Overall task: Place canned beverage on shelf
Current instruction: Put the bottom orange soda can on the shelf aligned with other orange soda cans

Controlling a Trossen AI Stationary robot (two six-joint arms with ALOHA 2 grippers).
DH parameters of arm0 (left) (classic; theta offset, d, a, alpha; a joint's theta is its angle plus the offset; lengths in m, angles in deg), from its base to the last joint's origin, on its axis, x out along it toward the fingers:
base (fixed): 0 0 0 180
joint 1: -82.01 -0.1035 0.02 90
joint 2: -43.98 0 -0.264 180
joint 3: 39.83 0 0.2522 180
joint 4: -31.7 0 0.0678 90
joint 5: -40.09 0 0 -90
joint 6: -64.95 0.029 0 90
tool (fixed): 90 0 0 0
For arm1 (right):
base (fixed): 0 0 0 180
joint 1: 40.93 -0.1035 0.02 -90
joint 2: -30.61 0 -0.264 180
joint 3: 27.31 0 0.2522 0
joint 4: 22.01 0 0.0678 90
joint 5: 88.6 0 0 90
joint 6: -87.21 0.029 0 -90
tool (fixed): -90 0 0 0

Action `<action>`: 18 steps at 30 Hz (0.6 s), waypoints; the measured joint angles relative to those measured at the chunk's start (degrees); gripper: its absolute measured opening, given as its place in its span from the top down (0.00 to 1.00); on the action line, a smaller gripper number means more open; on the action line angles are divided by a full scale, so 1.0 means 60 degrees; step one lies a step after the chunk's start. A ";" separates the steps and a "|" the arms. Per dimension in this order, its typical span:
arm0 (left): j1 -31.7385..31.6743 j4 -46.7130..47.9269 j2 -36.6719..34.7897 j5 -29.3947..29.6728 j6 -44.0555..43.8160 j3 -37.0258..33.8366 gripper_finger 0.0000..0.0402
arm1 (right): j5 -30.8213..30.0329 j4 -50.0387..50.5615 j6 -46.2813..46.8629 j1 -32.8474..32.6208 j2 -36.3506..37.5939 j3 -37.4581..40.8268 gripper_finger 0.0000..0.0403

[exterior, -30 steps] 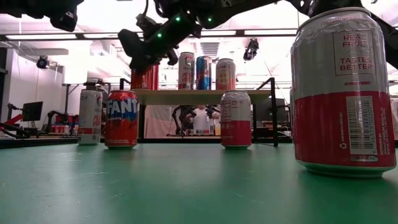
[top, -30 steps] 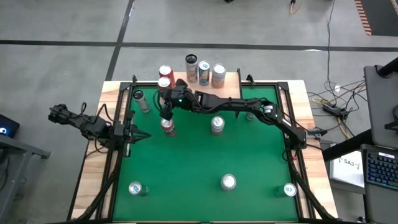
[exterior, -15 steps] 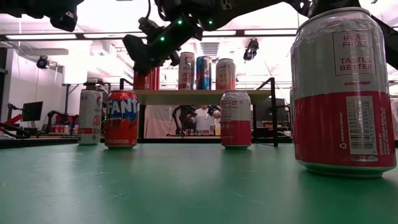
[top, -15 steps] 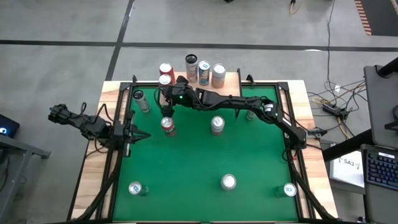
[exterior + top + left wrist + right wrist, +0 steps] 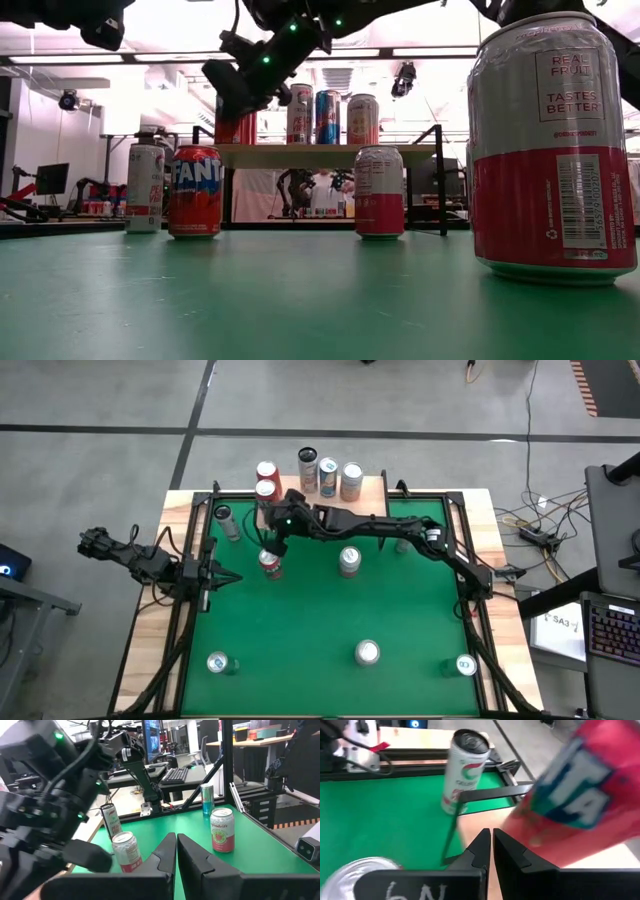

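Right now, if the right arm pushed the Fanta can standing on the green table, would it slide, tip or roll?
The Fanta can stands upright on the table: a low push probably slides it, a high one, where the right gripper hangs, may tip it. Tipped, its round body would likely roll. The left gripper waits at the left edge.

One camera hangs above me, looking straight down on my whole green table (image 5: pixel 330 620), the shelf (image 5: pixel 325 495) at upper centre of the frame. Another sits at table-top height, facing level across toward that shelf (image 5: pixel 330 150), a can (image 5: pixel 553 145) very near at its right edge. Each wrist camera looks forward past my own fingers, well above the cloth; both overhead and low views share the shelf.
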 joint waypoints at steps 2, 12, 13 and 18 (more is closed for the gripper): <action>-0.0003 0.0000 0.0000 0.0007 0.0000 0.0000 1.00 | -0.0007 -0.0014 -0.0109 0.0137 0.0004 -0.0035 0.97; 0.0000 -0.0015 0.0000 0.0064 0.0158 0.0000 1.00 | 0.0019 -0.0008 0.0000 0.0542 0.0007 -0.0046 0.97; -0.0003 -0.0015 0.0000 0.0064 0.0153 0.0000 1.00 | -0.0005 0.0041 0.0154 0.0557 0.0006 -0.0046 0.97; -0.0001 -0.0015 0.0000 0.0067 0.0080 0.0000 1.00 | -0.0014 0.0249 0.0355 0.0513 0.0007 0.0020 0.97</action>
